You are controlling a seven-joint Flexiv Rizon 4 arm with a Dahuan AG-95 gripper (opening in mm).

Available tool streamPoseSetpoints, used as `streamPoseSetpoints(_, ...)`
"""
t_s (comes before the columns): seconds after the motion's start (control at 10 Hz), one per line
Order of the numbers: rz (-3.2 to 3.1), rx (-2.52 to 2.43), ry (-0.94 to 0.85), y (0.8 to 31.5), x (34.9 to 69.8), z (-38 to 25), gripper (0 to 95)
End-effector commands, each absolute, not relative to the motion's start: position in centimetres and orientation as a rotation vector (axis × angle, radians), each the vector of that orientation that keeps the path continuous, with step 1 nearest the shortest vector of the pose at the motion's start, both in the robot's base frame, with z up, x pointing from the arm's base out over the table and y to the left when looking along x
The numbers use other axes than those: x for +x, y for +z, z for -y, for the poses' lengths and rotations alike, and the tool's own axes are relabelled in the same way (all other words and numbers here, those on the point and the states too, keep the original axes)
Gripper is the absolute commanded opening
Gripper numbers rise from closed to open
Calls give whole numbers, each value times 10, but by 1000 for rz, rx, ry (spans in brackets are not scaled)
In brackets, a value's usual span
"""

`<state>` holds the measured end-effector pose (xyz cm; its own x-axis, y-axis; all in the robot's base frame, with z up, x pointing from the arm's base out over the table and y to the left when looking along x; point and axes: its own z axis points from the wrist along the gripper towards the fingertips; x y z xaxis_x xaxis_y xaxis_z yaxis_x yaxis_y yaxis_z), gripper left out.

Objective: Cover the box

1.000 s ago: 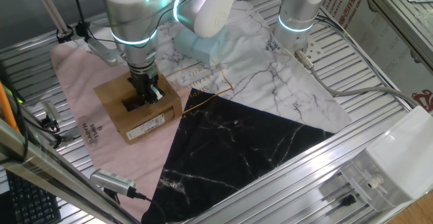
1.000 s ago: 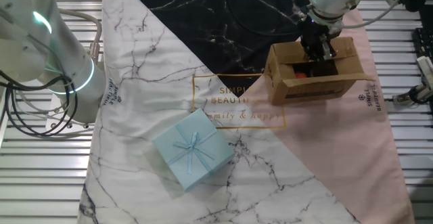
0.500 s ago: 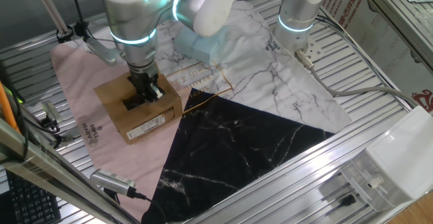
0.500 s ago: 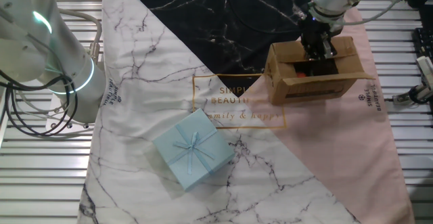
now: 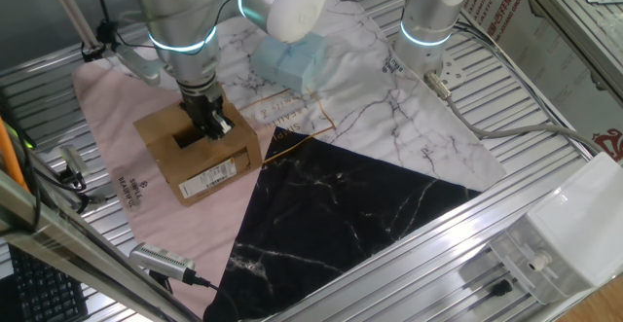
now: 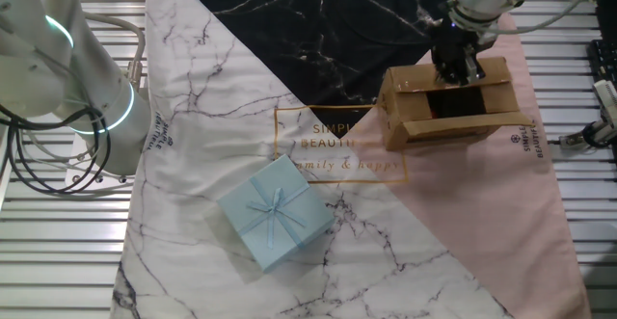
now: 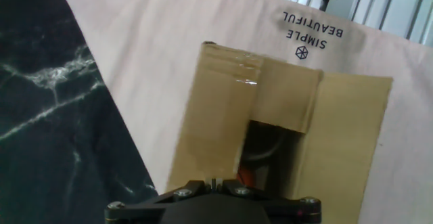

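- Hand view looks straight down on the box (image 7: 270,149): the flaps are folded most of the way over, but a dark gap remains open in the middle of the top, with something reddish visible inside.
- From one fixed view, the box (image 5: 200,152) sits on the pink part of the cloth (image 5: 117,108), near one edge of the desk (image 5: 545,118), with its white label (image 5: 216,174) facing the camera.
- The gripper (image 5: 212,125) is right above the box top, at the edge of the gap; it carries nothing. Its fingers are closed; they look like one dark block.
- From the other fixed view, the gripper (image 6: 457,66) seems to touch the far flap, and the near flap is tilted outward.
- Risk, in my judgement: if the gripper pushes down off-centre, the flap may slip into the gap and not lie flat.
- A sideways push could also slide the light box on the cloth, because nothing holds it.
- The pale blue package (image 6: 275,213) is well apart and should not disturb.
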<state>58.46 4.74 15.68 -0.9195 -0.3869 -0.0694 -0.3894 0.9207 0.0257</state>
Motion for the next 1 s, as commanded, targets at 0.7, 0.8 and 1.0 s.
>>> streamPoseSetpoints(0.7, -3016, -792, -23, 195, 604, -28, 0)
streamPoseSetpoints(0.8, -3017, -797, -23, 197, 610, -26, 0)
streamPoseSetpoints(1.0, -3006, -803, -16, 193, 612, -17, 0)
